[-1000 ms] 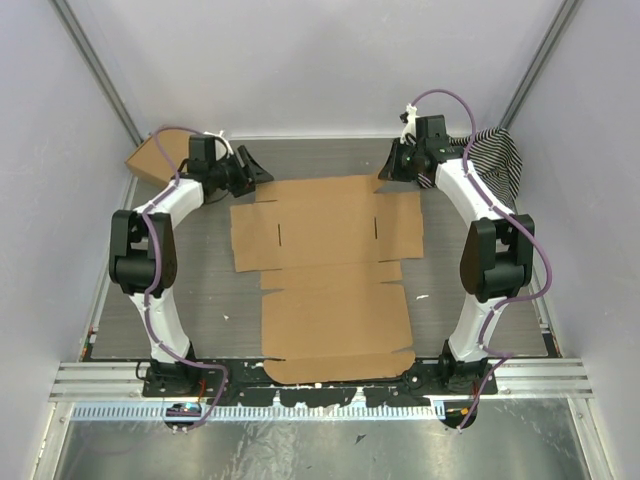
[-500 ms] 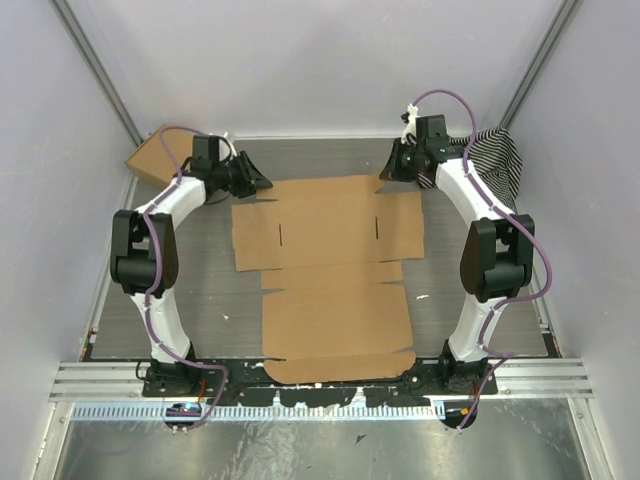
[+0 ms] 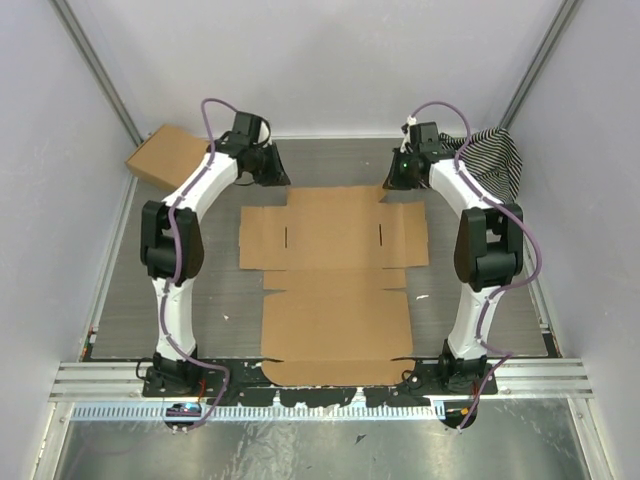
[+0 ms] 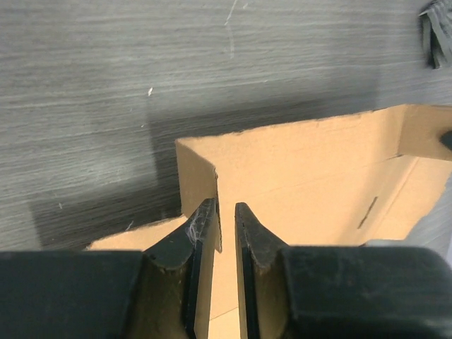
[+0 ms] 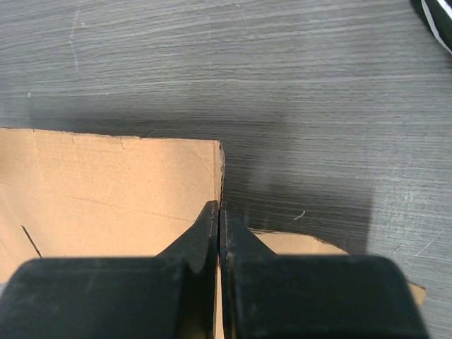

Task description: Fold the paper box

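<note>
The left gripper (image 4: 226, 205) has its 2 black fingers a narrow way apart, one on each side of the upright edge of a raised flap. The card lies against the left-hand finger (image 4: 201, 226). A slit of space shows between the card and the other finger, so the jaws stand around the flap without pinching it.

The right gripper (image 5: 219, 206) is closed tight. Its 2 fingers meet on the thin edge of the same flap at the opposite far corner, with the corrugated rim running up from between the tips.

Both grippers are on the paper box (image 3: 335, 290), a brown die-cut sheet spread over the middle of the grey table (image 3: 200, 290) between the 2 arms. Its long near panel lies flat and reaches almost to the arm bases. Beyond it, a wider panel with 2 short slits slopes up off the table towards its far end, with a side wing at each end. The far flap is also tipped up off the table, and in the left wrist view it stands as a low wall with a shadow behind it.

Another brown cardboard box (image 3: 168, 158), fully formed, sits in the far left corner, well apart from the sheet. A black-and-white striped cloth (image 3: 495, 160) lies bunched in the far right corner, just behind the right arm.
</note>
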You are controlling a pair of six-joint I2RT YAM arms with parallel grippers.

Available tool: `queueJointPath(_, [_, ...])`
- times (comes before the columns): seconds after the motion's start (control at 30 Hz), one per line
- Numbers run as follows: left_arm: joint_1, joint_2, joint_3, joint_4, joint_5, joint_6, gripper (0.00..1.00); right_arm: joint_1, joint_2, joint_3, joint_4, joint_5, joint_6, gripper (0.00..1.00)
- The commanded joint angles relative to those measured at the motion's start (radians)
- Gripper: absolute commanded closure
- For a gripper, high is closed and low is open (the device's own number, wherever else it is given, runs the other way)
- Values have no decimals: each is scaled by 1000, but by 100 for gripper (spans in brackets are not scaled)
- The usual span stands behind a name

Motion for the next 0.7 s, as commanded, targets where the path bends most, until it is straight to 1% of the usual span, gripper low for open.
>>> queueJointPath(0.0, [-14,91,48,-102,-31,21,76,7,16,24,40,29,25,99])
queueJointPath(0.13, [-16,140,44,-89,-19,11,76,14,48,25,50,37,27,99])
queueJointPath(0.3, [-21,152,26,-60,-16,4,76,35,79,41,44,72,15,99])
queueJointPath(0.47, [-28,176,70,-88,-33,21,76,69,113,70,24,118,2,98])
queueJointPath(0.57, [-32,185,84,-99,-41,25,76,93,125,81,11,156,-5,96])
queueJointPath(0.67, [-38,192,101,-113,-54,26,74,117,132,93,0,183,-4,91])
